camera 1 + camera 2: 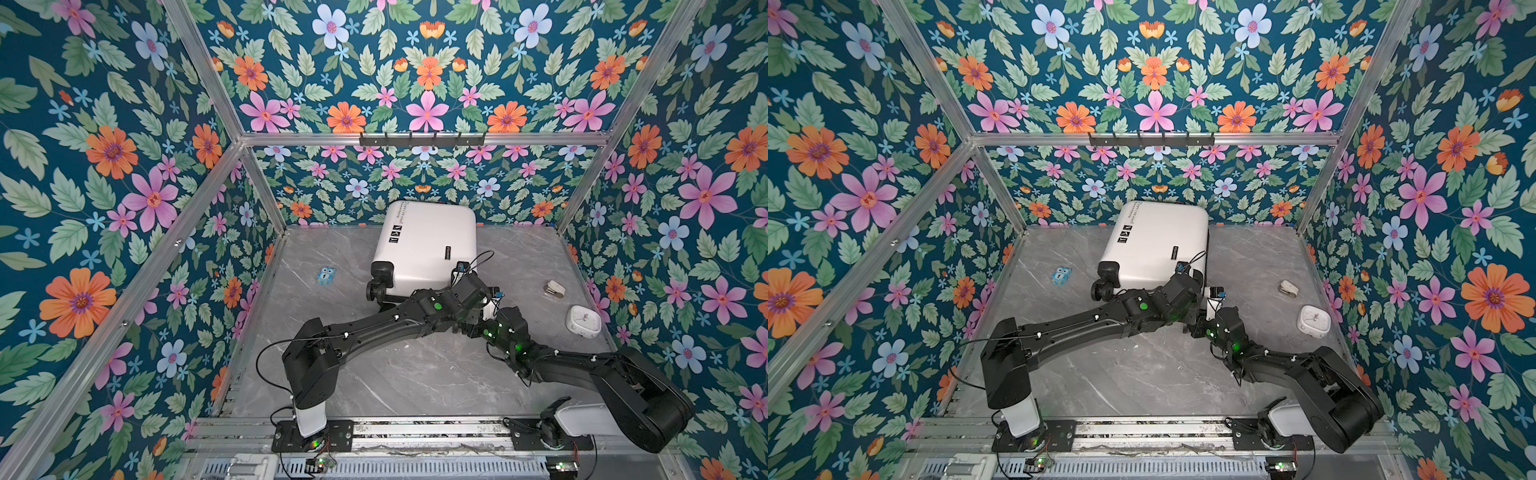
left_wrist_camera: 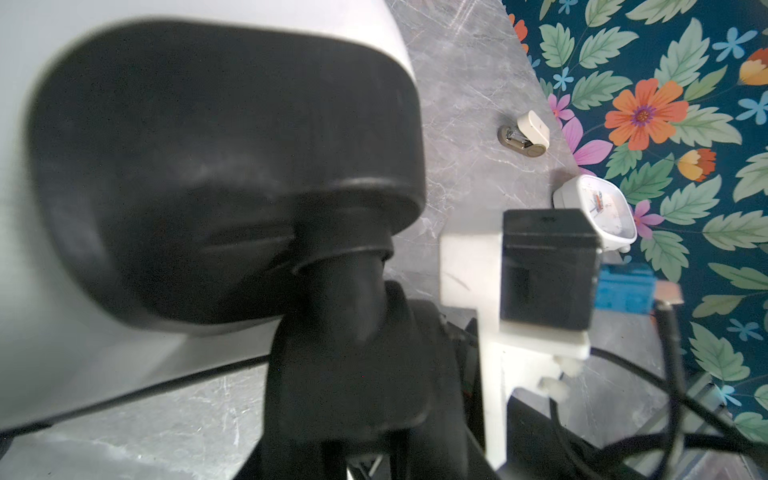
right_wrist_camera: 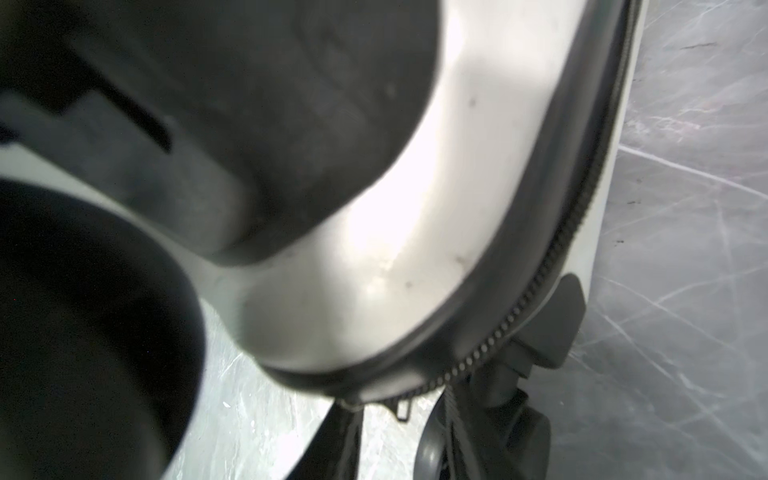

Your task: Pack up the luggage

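The luggage (image 1: 424,245) (image 1: 1154,243), a small white hard-shell suitcase, lies closed and turned askew at the back middle of the grey table. Both arms meet at its near right corner, which they hide in both top views. In the left wrist view a black spinner wheel (image 2: 353,365) fills the space at my left gripper (image 2: 374,457), whose jaws are clamped on it. In the right wrist view the black zipper band (image 3: 552,266) curves round the corner. The zipper pull (image 3: 401,409) hangs between the fingers of my right gripper (image 3: 395,440), which stand apart.
A small blue owl toy (image 1: 326,275) lies left of the suitcase. A white stapler (image 1: 555,288) (image 2: 525,133) and a white square clock (image 1: 584,321) (image 2: 598,216) lie near the right wall. Floral walls close in three sides.
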Robot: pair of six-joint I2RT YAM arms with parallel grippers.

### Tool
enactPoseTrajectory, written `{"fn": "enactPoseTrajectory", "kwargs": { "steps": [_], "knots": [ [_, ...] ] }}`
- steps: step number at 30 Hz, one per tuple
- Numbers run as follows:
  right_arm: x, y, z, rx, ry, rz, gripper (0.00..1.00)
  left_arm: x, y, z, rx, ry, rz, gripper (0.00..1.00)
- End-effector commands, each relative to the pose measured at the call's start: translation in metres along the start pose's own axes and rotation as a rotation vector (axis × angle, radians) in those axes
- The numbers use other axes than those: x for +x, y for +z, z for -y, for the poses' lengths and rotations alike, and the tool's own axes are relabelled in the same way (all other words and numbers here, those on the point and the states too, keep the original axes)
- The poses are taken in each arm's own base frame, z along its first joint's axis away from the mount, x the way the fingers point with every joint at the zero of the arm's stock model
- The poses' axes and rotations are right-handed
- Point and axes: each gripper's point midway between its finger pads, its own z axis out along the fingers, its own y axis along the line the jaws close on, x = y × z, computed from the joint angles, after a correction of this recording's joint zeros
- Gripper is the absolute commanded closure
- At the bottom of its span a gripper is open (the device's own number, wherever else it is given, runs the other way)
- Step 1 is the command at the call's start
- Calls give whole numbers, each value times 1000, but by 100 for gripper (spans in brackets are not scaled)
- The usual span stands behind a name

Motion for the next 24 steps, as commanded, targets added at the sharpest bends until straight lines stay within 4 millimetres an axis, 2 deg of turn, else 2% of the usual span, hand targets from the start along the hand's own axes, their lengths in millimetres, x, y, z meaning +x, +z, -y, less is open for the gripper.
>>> {"fn": "enactPoseTrajectory", "kwargs": {
  "steps": [1,13,24],
  "knots": [
    [-15,1,-10,-33,1,54,65,-26,-9,30,125,33,92,100],
    [-16,9,-8,-21,8,43,76,-26,-11,29,127,33,91,100],
    [-14,7,-6,4,21,15,100,-25,-15,20,105,26,103,100]
  ]
}}
